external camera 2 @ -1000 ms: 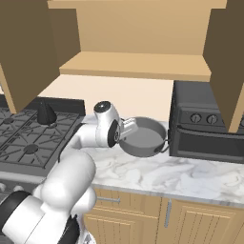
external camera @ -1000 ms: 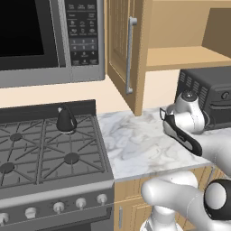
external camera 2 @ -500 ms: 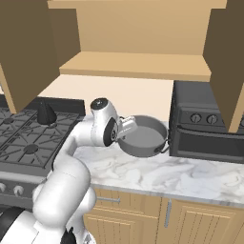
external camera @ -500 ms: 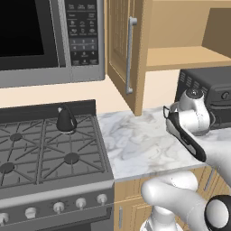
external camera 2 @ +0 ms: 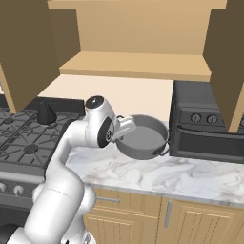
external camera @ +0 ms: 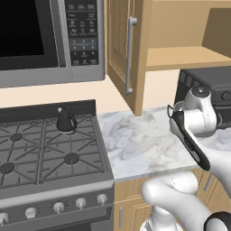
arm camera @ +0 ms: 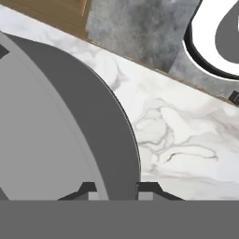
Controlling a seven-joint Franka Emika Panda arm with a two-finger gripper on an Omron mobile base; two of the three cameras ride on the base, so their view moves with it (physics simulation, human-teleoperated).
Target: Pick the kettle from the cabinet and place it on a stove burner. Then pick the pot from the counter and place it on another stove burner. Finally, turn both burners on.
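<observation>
Left base view: glossy black cone kettle sits on the range's rear burner grate; microwave keypad lettering too small to read.
Right base view: shallow grey metal pot is lifted, tilted, above the veined marble bench.
Hand view: tool clamped on the pot's rim; pot cut off at left.

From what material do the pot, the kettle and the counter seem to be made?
The pot looks like grey metal with a matte finish: even grey wall, thin rim. The kettle looks like glossy black metal or enamel; its small highlights leave this open. The counter looks like polished white marble, judging by its grey veining.
</observation>
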